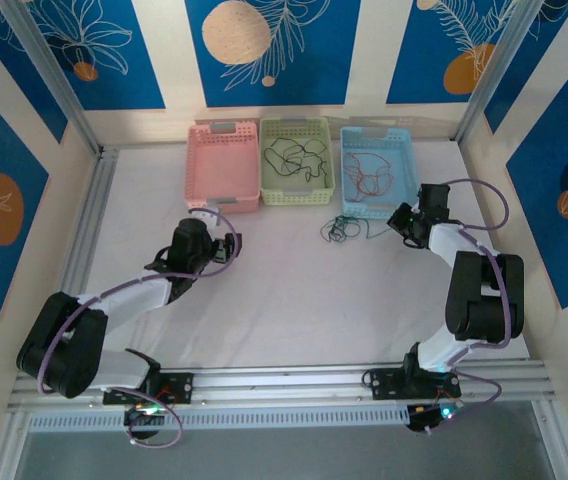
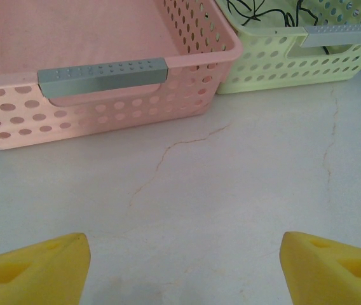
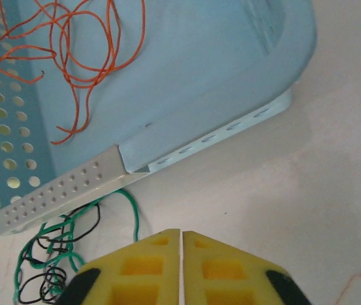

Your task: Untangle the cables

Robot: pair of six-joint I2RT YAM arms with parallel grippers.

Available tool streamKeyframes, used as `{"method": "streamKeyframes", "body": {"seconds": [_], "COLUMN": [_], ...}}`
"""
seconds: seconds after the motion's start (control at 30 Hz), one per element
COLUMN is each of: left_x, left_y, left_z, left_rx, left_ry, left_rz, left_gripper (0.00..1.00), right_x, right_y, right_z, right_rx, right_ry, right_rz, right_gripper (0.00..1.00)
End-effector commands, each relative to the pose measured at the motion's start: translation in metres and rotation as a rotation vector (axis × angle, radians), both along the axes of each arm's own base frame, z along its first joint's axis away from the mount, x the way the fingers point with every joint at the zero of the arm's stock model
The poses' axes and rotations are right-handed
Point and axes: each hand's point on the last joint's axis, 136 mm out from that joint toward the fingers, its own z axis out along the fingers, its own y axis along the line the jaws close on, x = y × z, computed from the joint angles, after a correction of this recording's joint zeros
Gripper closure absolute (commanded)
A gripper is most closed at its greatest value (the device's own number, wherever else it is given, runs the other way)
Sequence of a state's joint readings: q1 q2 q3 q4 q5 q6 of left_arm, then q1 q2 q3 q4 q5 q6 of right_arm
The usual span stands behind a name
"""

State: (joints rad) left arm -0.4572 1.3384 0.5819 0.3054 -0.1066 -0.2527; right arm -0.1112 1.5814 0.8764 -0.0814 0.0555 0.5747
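The cables (image 1: pixel 342 228) are hair-fine wires lying in three places on the white counter (image 1: pixel 294 300). Along its far edge stand three baskets side by side. The pink perforated plastic basket (image 1: pixel 219 160) holds nothing. The pale-green perforated plastic basket (image 1: pixel 299 197) holds loose dark strands (image 1: pixel 294 158). The light-blue perforated plastic basket (image 1: pixel 376 208) holds red-orange strands (image 3: pixel 72 57).

The left gripper (image 2: pixel 183 267) hovers before the pink basket with its yellow pads wide apart, gripping nothing. The right gripper (image 3: pixel 181 267) sits at the blue basket's near corner with its pads pressed together. Whether a wire is nipped between them I cannot tell.

Just left of that gripper, on the counter against the blue basket's front wall, lies the green-and-black clump (image 3: pixel 53 254).

These wires look almost weightless and quite limp (springy enough to hold their curl, though), so a tug would likely drag the whole knot along. A free outer loop or a loose end seems the best place to pinch, ideally with the other gripper pinning the rest.

The clump is a small scribble of dark green looped through black coils. One green strand (image 3: pixel 133 216) arches out toward the right gripper's pads.
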Motion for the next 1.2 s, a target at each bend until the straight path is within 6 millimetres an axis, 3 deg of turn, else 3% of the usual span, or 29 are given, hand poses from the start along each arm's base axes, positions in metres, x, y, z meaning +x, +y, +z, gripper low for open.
{"method": "streamKeyframes", "body": {"seconds": [0.0,0.13,0.3,0.4,0.53,0.73,0.8,0.87,0.97,1.07,1.17], "left_x": [0.005,0.005,0.004,0.001,-0.005,-0.025,-0.031,-0.034,-0.033,-0.031,-0.029], "left_y": [0.000,0.000,-0.003,-0.005,-0.013,-0.036,-0.041,-0.038,-0.033,-0.034,-0.035], "left_z": [0.005,0.004,0.008,0.013,0.024,0.049,0.056,0.059,0.059,0.055,0.051], "left_rx": [-0.004,-0.005,-0.018,-0.035,-0.084,-0.206,-0.234,-0.240,-0.227,-0.221,-0.214], "left_ry": [-0.001,0.001,-0.012,-0.030,-0.078,-0.167,-0.196,-0.212,-0.215,-0.198,-0.175], "left_rz": [0.009,0.008,-0.007,-0.026,-0.080,-0.234,-0.273,-0.267,-0.241,-0.240,-0.242], "left_gripper": [0.21,0.21,0.21,0.22,0.22,0.23,0.23,0.23,0.23,0.23,0.22], "right_x": [0.002,-0.008,-0.031,-0.042,-0.055,-0.083,-0.092,-0.085,-0.057,-0.038,-0.025], "right_y": [0.005,0.011,0.037,0.073,0.138,0.222,0.235,0.234,0.213,0.200,0.200], "right_z": [0.010,0.027,0.072,0.106,0.148,0.180,0.188,0.179,0.142,0.109,0.080], "right_rx": [0.012,0.001,-0.003,0.087,0.225,0.316,0.366,0.277,0.136,0.168,0.184], "right_ry": [-0.051,-0.092,-0.194,-0.288,-0.405,-0.532,-0.567,-0.558,-0.448,-0.370,-0.314], "right_rz": [0.031,0.058,0.158,0.312,0.580,0.917,0.994,0.961,0.822,0.750,0.739], "right_gripper": [1.00,1.00,1.00,1.00,1.00,1.00,1.00,1.00,1.00,1.00,1.00]}}
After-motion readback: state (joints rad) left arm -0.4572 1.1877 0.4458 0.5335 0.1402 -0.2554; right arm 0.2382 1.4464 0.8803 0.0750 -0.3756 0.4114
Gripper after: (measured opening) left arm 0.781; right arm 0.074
